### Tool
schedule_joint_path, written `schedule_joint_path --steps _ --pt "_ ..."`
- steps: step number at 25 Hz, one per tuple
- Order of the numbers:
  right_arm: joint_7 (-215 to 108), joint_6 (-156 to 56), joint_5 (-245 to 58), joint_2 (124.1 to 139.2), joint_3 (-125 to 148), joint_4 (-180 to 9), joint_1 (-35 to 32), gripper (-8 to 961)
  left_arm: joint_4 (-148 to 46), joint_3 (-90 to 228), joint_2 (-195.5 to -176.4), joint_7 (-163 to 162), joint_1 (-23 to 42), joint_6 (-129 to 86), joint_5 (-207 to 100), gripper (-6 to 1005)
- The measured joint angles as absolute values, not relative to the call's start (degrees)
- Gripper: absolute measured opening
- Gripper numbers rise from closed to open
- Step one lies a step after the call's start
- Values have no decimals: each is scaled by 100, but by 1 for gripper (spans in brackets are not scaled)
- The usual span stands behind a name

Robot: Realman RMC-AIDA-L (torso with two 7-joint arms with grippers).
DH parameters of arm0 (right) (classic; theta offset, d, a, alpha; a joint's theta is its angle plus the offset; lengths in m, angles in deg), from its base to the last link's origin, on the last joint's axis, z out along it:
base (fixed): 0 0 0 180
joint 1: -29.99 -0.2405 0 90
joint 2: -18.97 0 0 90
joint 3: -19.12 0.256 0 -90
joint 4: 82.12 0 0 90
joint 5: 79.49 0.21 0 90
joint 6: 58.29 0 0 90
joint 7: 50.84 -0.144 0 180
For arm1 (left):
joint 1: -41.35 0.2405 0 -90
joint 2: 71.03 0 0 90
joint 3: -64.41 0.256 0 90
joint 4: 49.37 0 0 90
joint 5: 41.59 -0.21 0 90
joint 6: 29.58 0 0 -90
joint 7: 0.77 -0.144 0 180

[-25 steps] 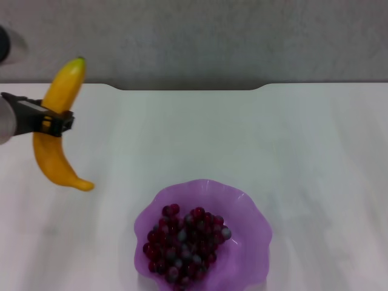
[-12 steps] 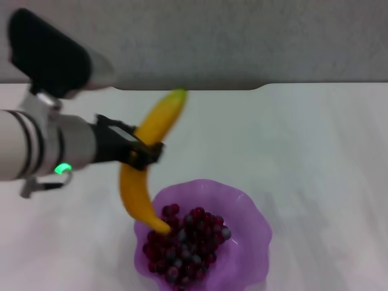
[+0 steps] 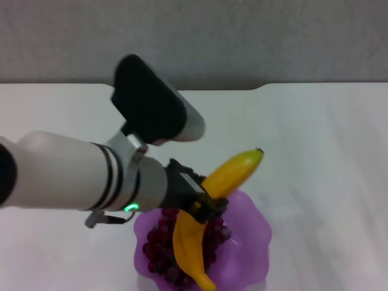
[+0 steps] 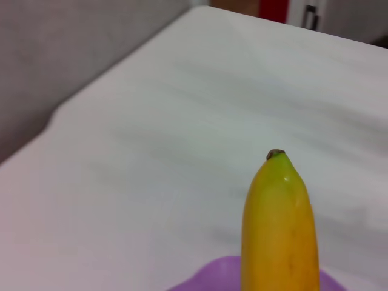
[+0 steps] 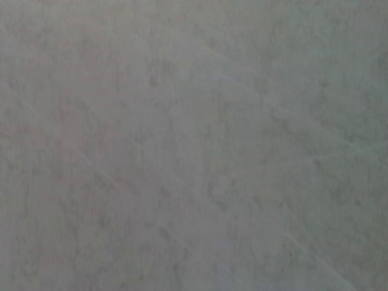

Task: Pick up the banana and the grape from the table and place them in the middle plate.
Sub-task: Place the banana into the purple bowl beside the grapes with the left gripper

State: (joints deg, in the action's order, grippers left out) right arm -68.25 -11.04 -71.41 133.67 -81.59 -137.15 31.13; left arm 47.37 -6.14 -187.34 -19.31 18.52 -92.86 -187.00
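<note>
Since a second ago the left gripper (image 3: 203, 203) has swung in from off to the side and is now right over the middle plate (image 3: 251, 242), jaws clamped on the banana (image 3: 227, 176). The arm covers part of the plate's far-left rim. The grape (image 3: 160, 248) bunch sits in the plate under the banana, which is yellow-orange, tilted, dark tip pointing away from the plate over the table (image 3: 327, 139).

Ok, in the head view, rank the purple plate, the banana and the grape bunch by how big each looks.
1. The middle plate, widest.
2. The banana, held over it in the left gripper; raised nearer the camera, so it may look bigger than it is.
3. The grape, partly covered by the banana.
</note>
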Motion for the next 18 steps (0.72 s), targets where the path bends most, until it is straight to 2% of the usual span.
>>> schedule_joint_path --steps 18 --pt "-6825 -1040 -7137 13367 -8185 -13721 3067 665 2868 -144 -18757 -1915 1061 -8533 -18236 488"
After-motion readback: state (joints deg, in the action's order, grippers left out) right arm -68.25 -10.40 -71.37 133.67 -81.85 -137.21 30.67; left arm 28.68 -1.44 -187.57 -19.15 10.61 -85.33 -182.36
